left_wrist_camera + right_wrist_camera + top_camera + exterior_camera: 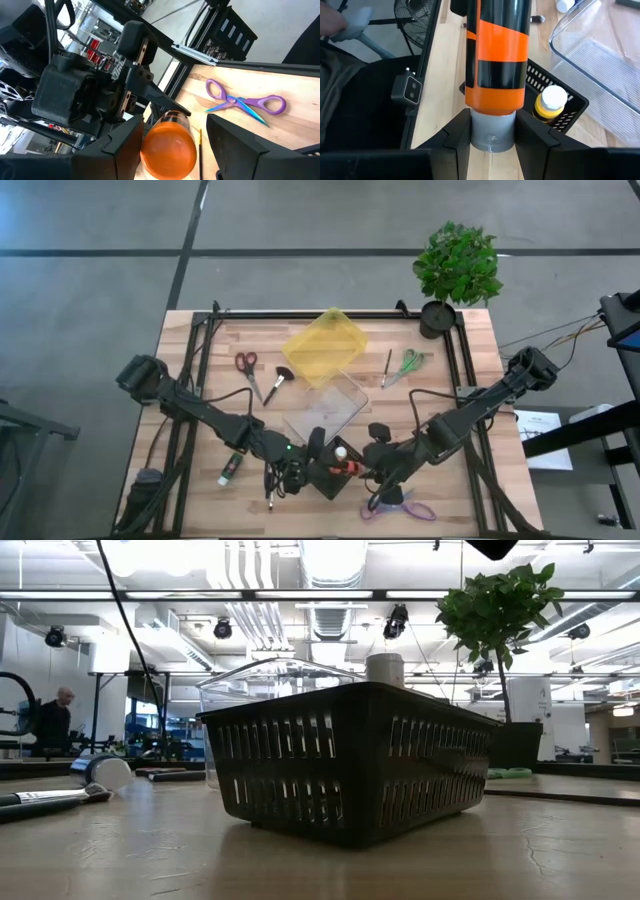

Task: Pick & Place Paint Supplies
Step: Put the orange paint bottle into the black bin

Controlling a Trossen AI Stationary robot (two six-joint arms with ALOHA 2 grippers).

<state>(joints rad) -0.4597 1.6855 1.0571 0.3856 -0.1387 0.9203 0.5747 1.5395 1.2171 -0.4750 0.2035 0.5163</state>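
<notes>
Our left gripper (172,150) is part open and empty above the black basket (330,472), our right gripper (492,137) clamping an orange-and-black tube (496,60); next, we judge, comes lowering it into the basket beside the yellow bottle (550,104).

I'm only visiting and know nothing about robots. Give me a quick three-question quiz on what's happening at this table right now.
1. True or false: the purple scissors lie on the table, outside the black basket.
2. Which side's hand grips the orange-and-black tube by its grey cap? A left, B right.
3. Fill in: at one corner of the table stands a potted ____.
Key: 1 true; 2 B, the right hand; 3 plant.
</notes>
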